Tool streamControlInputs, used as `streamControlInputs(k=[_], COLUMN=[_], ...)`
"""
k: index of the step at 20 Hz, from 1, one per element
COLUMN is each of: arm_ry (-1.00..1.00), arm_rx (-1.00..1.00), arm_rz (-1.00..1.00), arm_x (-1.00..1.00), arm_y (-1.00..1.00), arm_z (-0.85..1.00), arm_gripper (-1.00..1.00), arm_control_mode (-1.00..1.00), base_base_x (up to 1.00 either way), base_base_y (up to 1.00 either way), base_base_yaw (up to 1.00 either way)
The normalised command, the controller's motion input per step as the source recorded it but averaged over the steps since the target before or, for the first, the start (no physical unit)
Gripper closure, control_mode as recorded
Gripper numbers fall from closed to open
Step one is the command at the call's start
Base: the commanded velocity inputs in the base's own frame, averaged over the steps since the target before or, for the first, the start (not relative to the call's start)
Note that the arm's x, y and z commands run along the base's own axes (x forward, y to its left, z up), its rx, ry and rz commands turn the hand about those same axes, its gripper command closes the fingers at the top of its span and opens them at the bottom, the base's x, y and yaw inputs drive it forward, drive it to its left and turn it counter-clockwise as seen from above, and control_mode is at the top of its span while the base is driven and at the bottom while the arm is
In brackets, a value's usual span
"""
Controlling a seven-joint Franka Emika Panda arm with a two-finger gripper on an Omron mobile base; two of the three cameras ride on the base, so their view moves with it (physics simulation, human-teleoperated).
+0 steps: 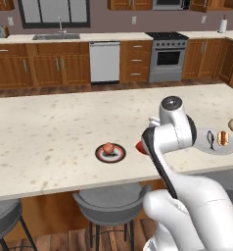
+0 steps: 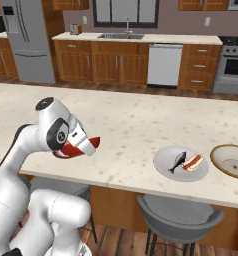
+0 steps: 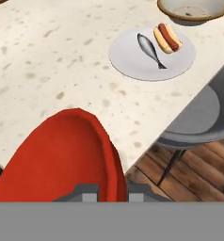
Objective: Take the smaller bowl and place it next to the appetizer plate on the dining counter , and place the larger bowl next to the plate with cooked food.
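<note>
Pincer clamped narrowly on the smaller bowl's rim, held above the table edge, near the appetizer plate. Bowl judged rigid, glossy, likely slippery and breakable; a rim grip suits it. Larger bowl sits just beside the plate with cooked food.

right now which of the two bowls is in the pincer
The smaller red bowl, clamped at its rim by the pincer; the wider cream bowl rests beside the grey plate.
</note>
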Motion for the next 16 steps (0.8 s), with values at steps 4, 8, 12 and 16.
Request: streamControlInputs(k=[4, 8, 12, 16], arm_ry=[0.01, 0.0, 0.0, 0.0], arm_rx=[0.0, 0.0, 0.0, 0.0], arm_rz=[0.0, 0.0, 0.0, 0.0], arm_x=[0.53, 0.47, 0.48, 0.46], arm_y=[0.04, 0.0, 0.0, -0.03], arm_z=[-0.57, -0.55, -0.49, -0.39], arm_gripper=[1.0, 1.0, 1.0, 1.0], arm_control_mode=[-1.0, -1.0, -1.0, -1.0], base_base_x=[0.0, 0.0, 0.0, 0.0], base_base_y=[0.0, 0.0, 0.0, 0.0], base_base_yaw=[0.0, 0.0, 0.0, 0.0])
